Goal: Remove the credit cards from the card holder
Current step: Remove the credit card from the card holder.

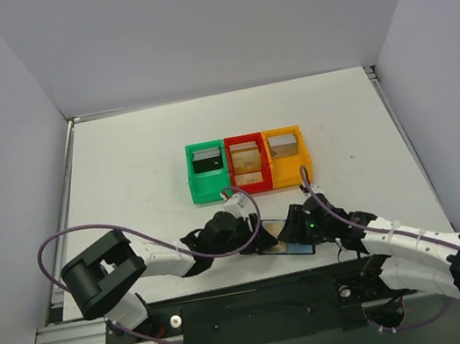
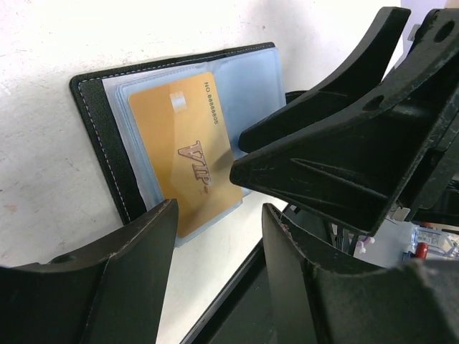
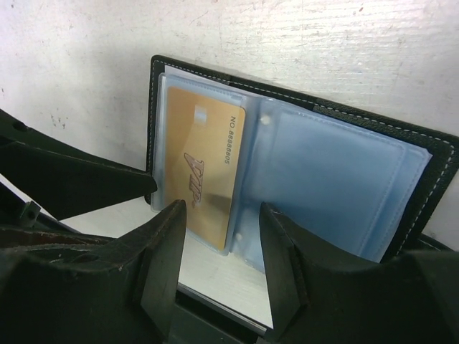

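The card holder (image 3: 337, 179) lies open on the table near its front edge, black-edged with pale blue sleeves; in the top view the card holder (image 1: 288, 250) shows between the two grippers. A gold VIP credit card (image 3: 204, 161) sits in its left sleeve, and the same credit card (image 2: 190, 150) shows in the left wrist view. My left gripper (image 2: 219, 218) is open beside the holder's left end, nothing between its fingers. My right gripper (image 3: 222, 218) is open too, its fingertips at the holder's near edge, either side of the card's lower corner. The right sleeve looks empty.
Green (image 1: 212, 195), red (image 1: 252, 188) and orange (image 1: 291, 181) bins stand in a row behind the holder, each with cards inside. The table's front edge and the black base rail (image 1: 237, 313) lie just in front of the grippers. Grey walls close in both sides.
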{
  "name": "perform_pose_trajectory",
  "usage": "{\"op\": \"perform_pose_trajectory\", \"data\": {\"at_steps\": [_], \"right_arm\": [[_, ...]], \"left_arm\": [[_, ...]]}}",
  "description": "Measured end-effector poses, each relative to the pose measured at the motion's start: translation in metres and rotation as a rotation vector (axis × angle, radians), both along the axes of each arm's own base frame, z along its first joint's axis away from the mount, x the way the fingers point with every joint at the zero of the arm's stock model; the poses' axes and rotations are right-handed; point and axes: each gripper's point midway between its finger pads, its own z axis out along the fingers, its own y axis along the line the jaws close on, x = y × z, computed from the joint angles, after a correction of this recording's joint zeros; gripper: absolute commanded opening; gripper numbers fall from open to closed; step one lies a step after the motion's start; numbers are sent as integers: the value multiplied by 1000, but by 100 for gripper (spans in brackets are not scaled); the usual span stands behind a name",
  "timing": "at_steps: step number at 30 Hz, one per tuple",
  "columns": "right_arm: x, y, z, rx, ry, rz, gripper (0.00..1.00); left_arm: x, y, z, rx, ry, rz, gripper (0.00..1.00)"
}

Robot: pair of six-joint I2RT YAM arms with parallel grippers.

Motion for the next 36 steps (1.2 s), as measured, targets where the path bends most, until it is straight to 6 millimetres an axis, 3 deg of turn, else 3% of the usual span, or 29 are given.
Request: {"op": "perform_pose_trajectory", "data": {"at_steps": [28, 36], "right_arm": [[4, 0, 4, 49, -31, -7, 41], [5, 0, 3, 57, -34, -11, 34]], "left_arm": [[11, -7, -13, 3, 37, 35, 56], [11, -9, -15, -2, 42, 35, 52]]}}
